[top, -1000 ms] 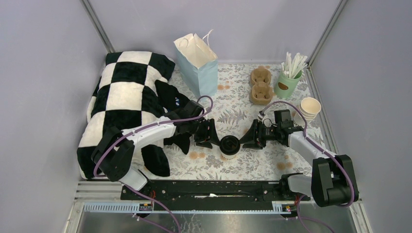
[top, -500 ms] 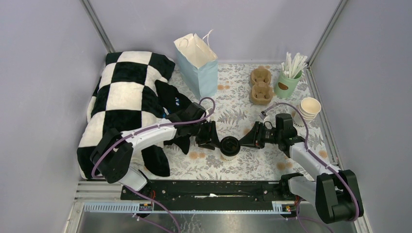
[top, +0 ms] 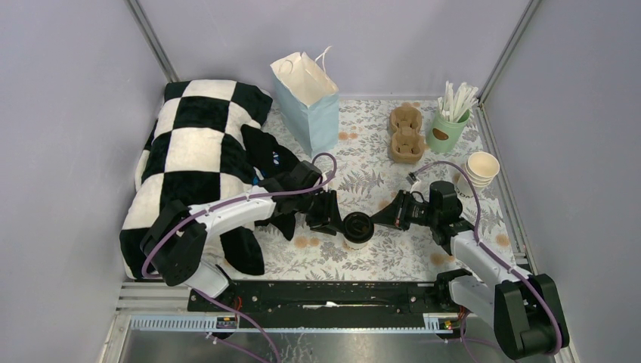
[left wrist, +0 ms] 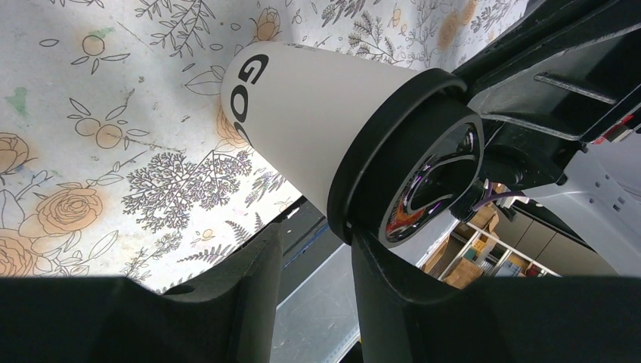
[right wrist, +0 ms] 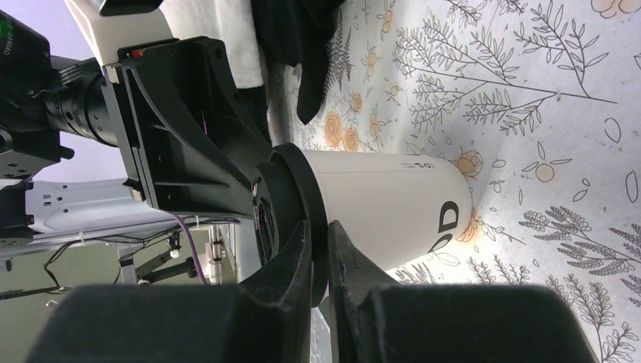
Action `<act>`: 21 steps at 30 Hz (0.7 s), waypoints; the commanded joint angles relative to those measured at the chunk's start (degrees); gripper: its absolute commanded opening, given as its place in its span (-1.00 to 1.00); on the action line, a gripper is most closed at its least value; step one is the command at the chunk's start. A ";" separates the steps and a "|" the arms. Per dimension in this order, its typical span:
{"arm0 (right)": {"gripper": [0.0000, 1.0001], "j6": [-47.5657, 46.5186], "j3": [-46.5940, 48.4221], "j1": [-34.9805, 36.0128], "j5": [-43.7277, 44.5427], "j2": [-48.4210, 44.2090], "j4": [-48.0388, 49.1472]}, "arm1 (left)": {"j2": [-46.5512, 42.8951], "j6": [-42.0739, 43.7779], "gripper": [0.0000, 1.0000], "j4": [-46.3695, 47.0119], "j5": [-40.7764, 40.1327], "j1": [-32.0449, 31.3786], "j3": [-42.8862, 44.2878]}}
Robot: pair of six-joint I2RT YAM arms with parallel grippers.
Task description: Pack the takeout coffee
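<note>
takeout coffee (top: 357,227) between left fingers (top: 328,221), right fingers (top: 387,217)

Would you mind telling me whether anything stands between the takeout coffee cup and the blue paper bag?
Nothing lies on the tablecloth between the takeout coffee cup and the blue paper bag. Only the left gripper and its purple cable sit on that side, so a lift towards the bag would probably have to clear them.
</note>
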 commanded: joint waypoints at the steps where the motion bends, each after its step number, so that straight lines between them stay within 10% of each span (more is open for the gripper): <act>1: -1.00 -2.25 -4.91 2.64 8.35 2.18 -4.99 | 4.35 1.85 -0.18 -1.45 -7.61 -2.25 -2.23; 21: -1.00 -0.46 -9.44 2.88 22.06 -0.70 -14.81 | 5.56 1.44 -0.21 -7.25 -14.44 -2.32 -2.31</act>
